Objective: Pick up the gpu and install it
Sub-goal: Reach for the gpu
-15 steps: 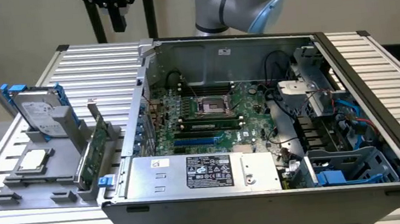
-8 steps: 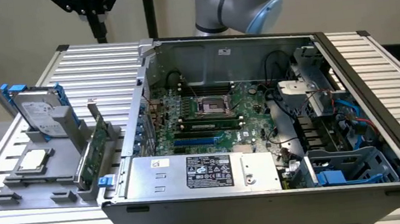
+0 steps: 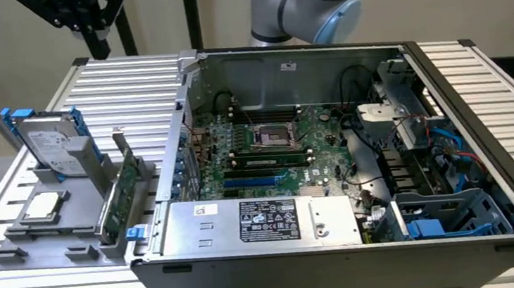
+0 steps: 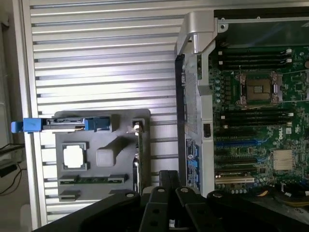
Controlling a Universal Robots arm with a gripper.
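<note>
**GPU seated in parts holder; gripper closed, holding nothing.**

The gpu (image 3: 119, 193), a thin green circuit card with a silver metal end bracket, stands on its long edge in a slot of the grey plastic parts holder (image 3: 54, 243), on the holder side nearest the open dark grey computer case (image 3: 345, 270). The same holder carries a silver hard drive with blue rails (image 3: 50, 144), upright, with a white label too small to read, and a square silver CPU chip (image 3: 41, 206) lying flat. Inside the case, the silver power supply (image 3: 199, 224) bears a black label with white print that is not legible, and a white mark on the green motherboard (image 3: 281, 149) appears to read "DELL" in the wrist view. The black gripper (image 4: 169, 178) hovers above the holder, near the gpu, with its fingers together and clear of the card.
</note>
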